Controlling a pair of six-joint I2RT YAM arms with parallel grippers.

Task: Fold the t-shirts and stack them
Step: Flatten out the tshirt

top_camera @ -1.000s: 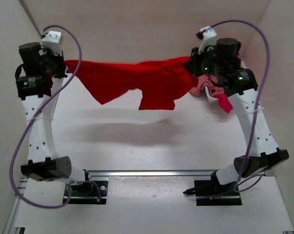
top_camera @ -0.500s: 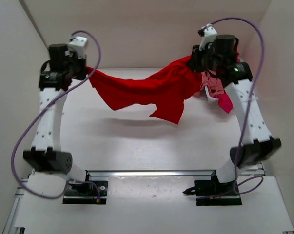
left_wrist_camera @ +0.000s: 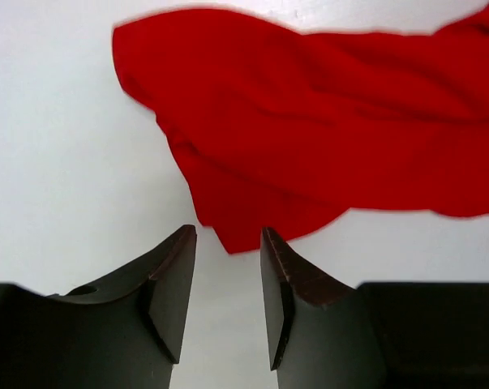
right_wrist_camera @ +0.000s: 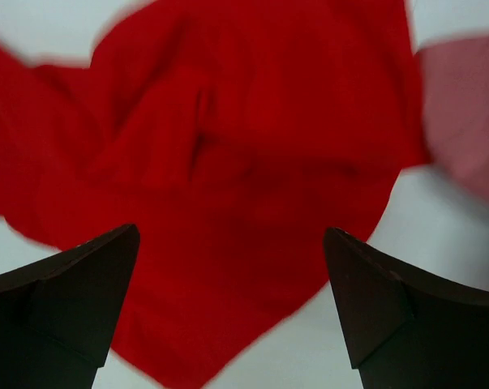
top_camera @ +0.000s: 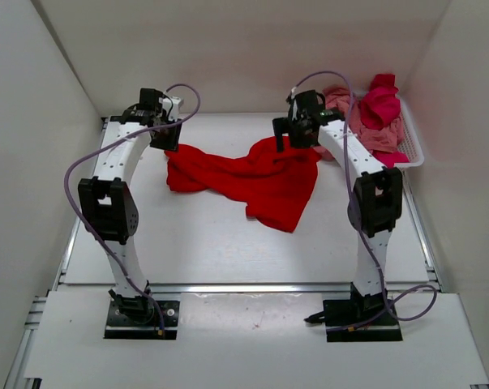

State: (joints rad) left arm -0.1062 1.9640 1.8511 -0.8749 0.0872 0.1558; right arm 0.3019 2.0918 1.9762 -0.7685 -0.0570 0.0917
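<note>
White table (top_camera: 187, 243) | red t-shirt (top_camera: 252, 174) lies crumpled | basket (top_camera: 414, 150) overhead view only

Both arms rise from their bases at the near edge and stretch toward the far side, each bent at the elbow partway along. The left arm (top_camera: 106, 203) leans to the far left with its wrist turned inward. The left gripper (left_wrist_camera: 228, 233) points down, its jaws a narrow gap apart. The right arm (top_camera: 372, 203) reaches far and right of centre. The right gripper (right_wrist_camera: 229, 233) also faces down, its jaws spread wide.
</note>
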